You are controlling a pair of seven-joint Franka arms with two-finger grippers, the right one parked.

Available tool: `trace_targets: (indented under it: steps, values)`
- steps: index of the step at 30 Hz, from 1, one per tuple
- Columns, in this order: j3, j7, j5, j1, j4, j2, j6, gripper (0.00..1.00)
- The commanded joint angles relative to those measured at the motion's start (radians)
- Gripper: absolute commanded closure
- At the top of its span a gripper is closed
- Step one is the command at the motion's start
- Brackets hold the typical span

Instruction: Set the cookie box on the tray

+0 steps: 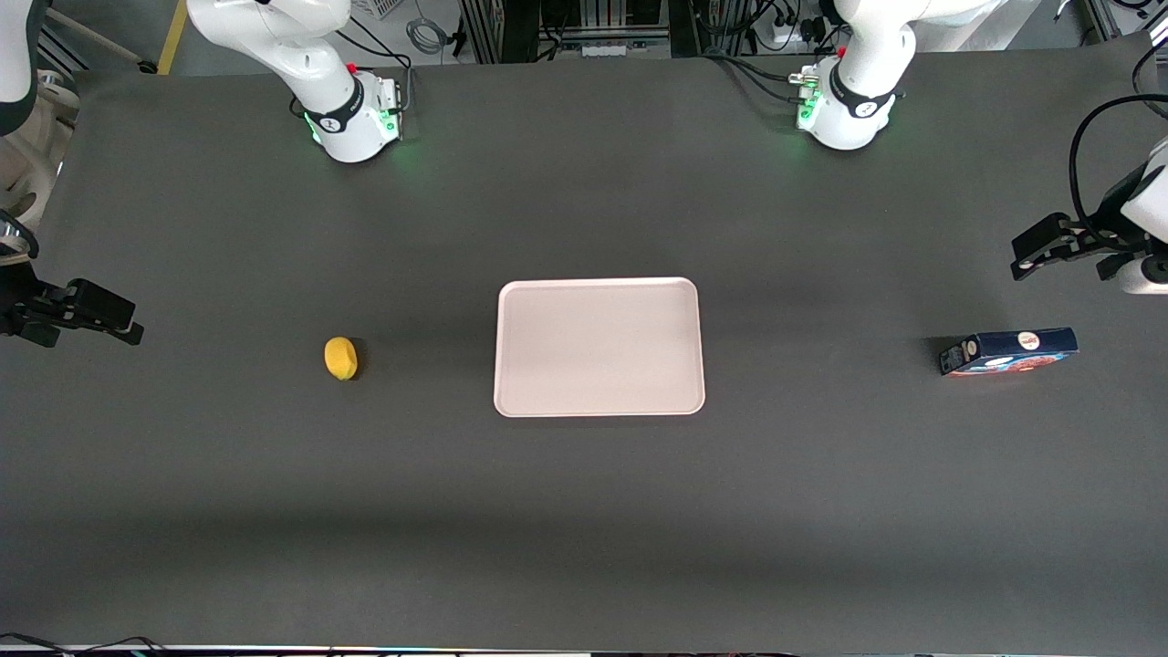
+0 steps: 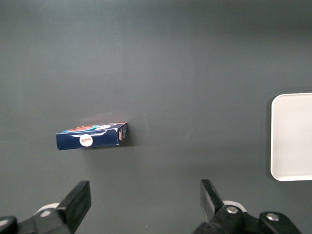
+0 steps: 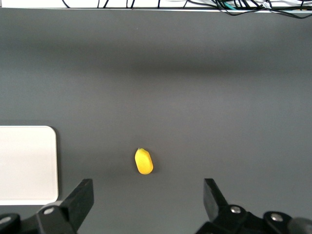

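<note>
Nothing is done yet. The box lies on the table near the gripper, a little nearer the front camera and untouched. The gripper hangs above the table with its 2 fingers spread wide, holding nothing. The tray sits bare, well apart toward mid-table. Grasp, carry and placing all remain. A yellow object lies farther still, off the path; nothing blocks the way.
</note>
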Motion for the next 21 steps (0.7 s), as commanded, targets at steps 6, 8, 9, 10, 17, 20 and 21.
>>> trace_targets:
  steps: [6, 8, 9, 10, 17, 20, 21]
  values:
    - [-0.008, 0.017, 0.007, 0.008, -0.017, -0.02, 0.002, 0.0]
    - [-0.008, 0.051, 0.008, 0.008, -0.017, -0.02, -0.001, 0.0]
    - [-0.008, 0.092, 0.008, 0.008, -0.017, -0.02, -0.001, 0.0]
    - [-0.006, 0.14, 0.008, 0.008, -0.017, -0.02, 0.001, 0.0]
    - [0.003, 0.463, 0.008, 0.027, -0.017, -0.02, 0.001, 0.0]
    - [0.015, 0.627, 0.008, 0.031, -0.022, -0.018, 0.007, 0.0]
    - [0.021, 0.677, 0.008, 0.031, -0.026, -0.018, 0.009, 0.0]
